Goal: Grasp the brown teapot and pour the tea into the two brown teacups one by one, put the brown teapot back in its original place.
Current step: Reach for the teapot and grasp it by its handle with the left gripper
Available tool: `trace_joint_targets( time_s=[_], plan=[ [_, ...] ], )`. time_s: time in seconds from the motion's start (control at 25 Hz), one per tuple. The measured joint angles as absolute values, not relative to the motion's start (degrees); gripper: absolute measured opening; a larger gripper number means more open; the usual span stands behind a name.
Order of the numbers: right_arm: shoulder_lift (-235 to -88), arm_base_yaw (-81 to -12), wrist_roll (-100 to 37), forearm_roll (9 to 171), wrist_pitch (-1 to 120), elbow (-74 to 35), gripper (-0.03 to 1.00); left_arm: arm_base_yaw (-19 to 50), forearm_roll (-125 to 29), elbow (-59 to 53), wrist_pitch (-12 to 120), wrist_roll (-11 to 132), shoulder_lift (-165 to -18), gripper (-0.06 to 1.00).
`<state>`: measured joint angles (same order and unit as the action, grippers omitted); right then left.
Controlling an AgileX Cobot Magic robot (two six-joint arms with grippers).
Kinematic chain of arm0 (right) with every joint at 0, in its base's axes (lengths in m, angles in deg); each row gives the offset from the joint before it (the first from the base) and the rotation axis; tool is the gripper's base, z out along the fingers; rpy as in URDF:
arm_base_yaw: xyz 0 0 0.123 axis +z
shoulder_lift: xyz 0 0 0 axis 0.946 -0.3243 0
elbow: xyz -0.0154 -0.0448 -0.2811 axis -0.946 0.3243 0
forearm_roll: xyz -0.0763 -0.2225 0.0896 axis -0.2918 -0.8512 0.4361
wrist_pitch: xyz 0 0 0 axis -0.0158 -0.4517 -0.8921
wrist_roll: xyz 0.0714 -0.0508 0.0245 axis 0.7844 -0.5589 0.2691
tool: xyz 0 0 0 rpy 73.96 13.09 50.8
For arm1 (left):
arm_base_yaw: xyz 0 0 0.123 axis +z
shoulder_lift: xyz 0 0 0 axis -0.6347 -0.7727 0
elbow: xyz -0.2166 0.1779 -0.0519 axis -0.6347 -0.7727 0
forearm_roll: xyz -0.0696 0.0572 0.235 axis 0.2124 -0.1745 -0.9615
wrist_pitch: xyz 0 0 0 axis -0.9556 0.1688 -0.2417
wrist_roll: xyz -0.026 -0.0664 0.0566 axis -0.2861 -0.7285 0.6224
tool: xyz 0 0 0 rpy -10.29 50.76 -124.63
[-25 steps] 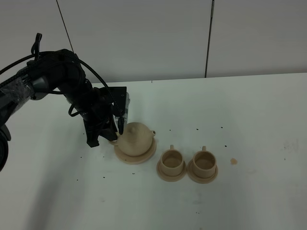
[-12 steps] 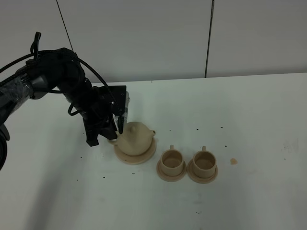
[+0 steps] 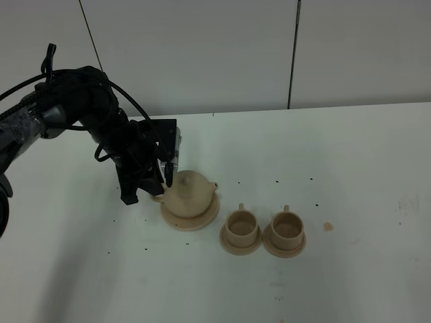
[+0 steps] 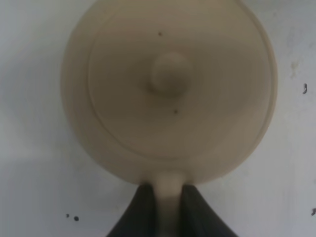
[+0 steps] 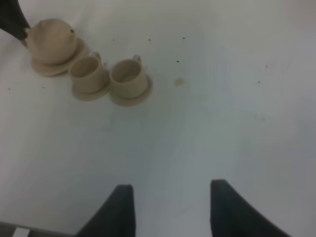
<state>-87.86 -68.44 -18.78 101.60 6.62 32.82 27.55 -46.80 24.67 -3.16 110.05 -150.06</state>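
Brown teapot (image 3: 190,195): smooth, matte, pale tan clay dome.

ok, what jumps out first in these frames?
The black arm's left end effector is shut on the handle of the brown teapot, left of centre on the white table. Just right of the pot, the two teacups stand side by side on their saucers.
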Motion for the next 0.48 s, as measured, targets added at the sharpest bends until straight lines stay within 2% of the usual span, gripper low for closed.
trace_joint_targets(
  time_s=[0.48],
  plan=[
    [-87.86,-68.44,-18.78,101.60,6.62,32.82,0.35,27.55,-45.14,24.67,-3.16,110.05,-150.06,0.18]
  ],
)
